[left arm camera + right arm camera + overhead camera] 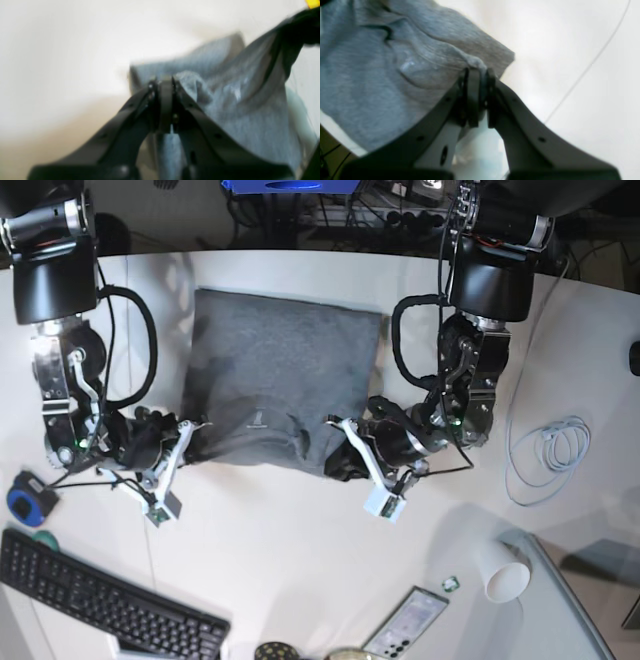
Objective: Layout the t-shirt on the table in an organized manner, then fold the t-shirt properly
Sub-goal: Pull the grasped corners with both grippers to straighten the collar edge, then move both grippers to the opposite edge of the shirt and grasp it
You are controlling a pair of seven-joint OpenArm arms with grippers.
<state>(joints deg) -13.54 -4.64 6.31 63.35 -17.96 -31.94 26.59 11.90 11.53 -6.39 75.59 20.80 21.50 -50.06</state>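
The t-shirt [280, 375] is lying spread in the upper centre of the table [300, 550]; layout is judged largely done, folding barely begun. Its near edge is being pinched by the right gripper [185, 430] and left gripper [340, 430], both clamped on cloth.

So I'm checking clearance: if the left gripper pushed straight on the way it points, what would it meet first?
Most likely the t-shirt itself: the left gripper is shut on its edge, and grey cloth lies just ahead over the table.

both wrist views blurred; t-shirt [395, 62] cut off by frame edges.
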